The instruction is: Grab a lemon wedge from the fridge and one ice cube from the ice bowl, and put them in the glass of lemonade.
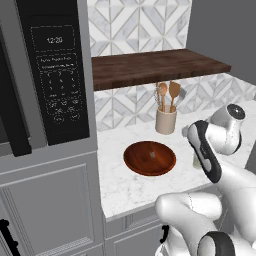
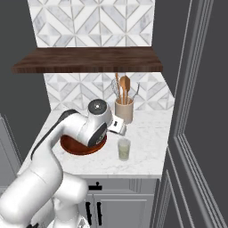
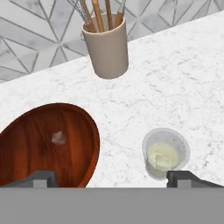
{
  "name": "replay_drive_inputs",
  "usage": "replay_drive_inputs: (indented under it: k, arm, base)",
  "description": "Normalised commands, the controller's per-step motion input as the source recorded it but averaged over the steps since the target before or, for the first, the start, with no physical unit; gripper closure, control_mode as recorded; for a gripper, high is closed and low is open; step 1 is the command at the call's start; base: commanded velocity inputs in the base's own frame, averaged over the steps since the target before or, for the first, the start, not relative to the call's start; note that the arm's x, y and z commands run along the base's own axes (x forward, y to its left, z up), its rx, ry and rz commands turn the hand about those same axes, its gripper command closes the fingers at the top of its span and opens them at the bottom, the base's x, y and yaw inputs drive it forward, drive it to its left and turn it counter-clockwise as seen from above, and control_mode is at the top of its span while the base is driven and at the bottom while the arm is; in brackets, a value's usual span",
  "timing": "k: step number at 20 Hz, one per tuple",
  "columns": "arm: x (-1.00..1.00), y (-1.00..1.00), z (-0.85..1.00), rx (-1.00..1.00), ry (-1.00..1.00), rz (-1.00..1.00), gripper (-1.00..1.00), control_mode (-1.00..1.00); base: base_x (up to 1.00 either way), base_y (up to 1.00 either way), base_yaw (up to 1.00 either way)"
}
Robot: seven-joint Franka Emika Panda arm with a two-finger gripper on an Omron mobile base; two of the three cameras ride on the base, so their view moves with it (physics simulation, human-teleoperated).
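Note:
My gripper point(image 3: 113, 178) hangs open above the counter, and nothing sits between its two dark fingertips point(image 3: 41, 177). The reddish-brown ice bowl point(image 3: 26, 157) lies under its left side, with one pale ice cube point(image 3: 58, 138) on the bowl's floor. Under the right fingertip stands the glass of lemonade point(image 3: 166, 153). A small pale piece sits in the liquid, and I cannot tell whether it is the lemon wedge. In the right base view the gripper point(image 2: 119, 128) hovers just above and behind the glass point(image 2: 124, 149), beside the bowl point(image 2: 73, 148). The dark grey fridge point(image 2: 202, 133) stands at the right.
A beige crock of wooden spoons point(image 3: 106, 46) stands against the tiled wall behind the glass. A dark wooden shelf point(image 2: 89, 60) hangs over the counter. A black wall oven panel point(image 1: 55, 70) and grey cabinets close off the left. My arm's elbow point(image 1: 205, 150) covers the counter's right side.

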Motion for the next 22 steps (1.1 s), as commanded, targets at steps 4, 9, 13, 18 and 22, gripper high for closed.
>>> replay_drive_inputs:
  k: [4,9,13,18,22]
  arm:
    - [0.00,0.99,0.36,-0.11,0.05,0.01,-1.00,-1.00]
    - [-0.19,0.92,0.51,-0.10,0.21,0.00,-1.00,-1.00]
    - [-0.95,0.36,0.12,0.02,0.07,0.00,-1.00,-1.00]
    - [-0.97,0.02,0.01,0.07,-0.04,0.00,-1.00,-1.00]
    - [-0.74,0.01,-0.03,0.01,-0.04,0.00,-1.00,-1.00]
  base:
    - [0.00,0.00,0.00]
    - [0.00,0.00,0.00]
    - [0.00,0.00,0.00]
    - [0.00,0.00,0.00]
    - [0.00,0.00,0.00]
